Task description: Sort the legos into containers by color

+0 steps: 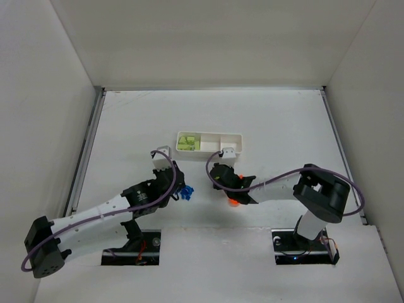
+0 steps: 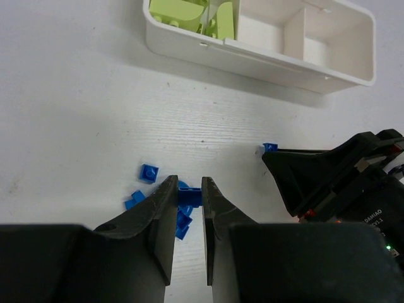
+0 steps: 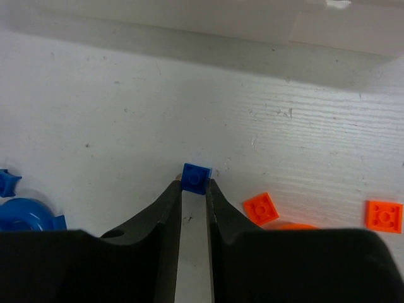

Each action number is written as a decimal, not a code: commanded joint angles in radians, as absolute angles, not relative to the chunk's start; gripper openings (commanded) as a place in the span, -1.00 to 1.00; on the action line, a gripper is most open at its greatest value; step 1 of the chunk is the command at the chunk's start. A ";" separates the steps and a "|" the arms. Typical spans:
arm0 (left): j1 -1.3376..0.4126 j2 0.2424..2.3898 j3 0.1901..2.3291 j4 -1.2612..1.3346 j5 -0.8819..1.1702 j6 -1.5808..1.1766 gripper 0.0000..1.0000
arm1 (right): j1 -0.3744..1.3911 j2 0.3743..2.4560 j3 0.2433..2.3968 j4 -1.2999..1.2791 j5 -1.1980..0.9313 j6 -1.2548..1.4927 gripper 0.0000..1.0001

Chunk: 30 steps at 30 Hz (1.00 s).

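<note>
Nearest the arm bases, the left gripper (image 2: 189, 189) is clenched on a blue brick (image 2: 189, 197), which sits pinched between its two dark fingertips well above the white table (image 1: 284, 126); the brick is lifted clear of the surface. Around those fingertips lies a small cluster of loose blue bits (image 2: 149, 172), some just left of the fingers and some partly hidden beneath them, and in the top view the same cluster shows as a blue patch at the tip of the left arm. To the right of it, the right gripper (image 3: 196, 186) is closed on a small square blue plate (image 3: 196, 178), a finger touching each side of it, with the plate on or just above the table. Right of that gripper lie two flat orange plates (image 3: 260, 208), well apart from each other, and another orange piece is partly hidden under the gripper body. A round blue piece (image 3: 22, 214) lies at the left edge of the right wrist view. Farther out, beyond both grippers, the long white tray (image 2: 265, 63) rests on the table, and its left compartment holds the light green pieces (image 2: 189, 12)
</note>
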State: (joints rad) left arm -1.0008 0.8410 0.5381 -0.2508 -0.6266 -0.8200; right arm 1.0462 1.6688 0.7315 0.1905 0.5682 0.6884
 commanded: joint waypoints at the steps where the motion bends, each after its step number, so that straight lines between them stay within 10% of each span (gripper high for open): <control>1: -0.993 0.882 0.610 -0.166 -0.627 -0.767 -0.83 | 1.041 1.580 0.744 0.224 0.607 0.686 -0.59; 12: -0.917 1.029 0.686 0.032 -0.549 -0.681 -0.82 | 0.941 1.308 0.810 0.196 0.479 0.583 -0.58; 30: -0.736 1.298 0.804 0.285 -0.371 -0.657 -0.78 | 0.759 1.683 1.088 0.224 0.322 0.555 -0.34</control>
State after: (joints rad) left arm -0.7525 1.2930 0.7509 0.2111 -0.3977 -0.6662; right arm 0.7738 1.6882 1.0309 0.1856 0.3496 0.5648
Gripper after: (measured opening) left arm 0.162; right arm 0.304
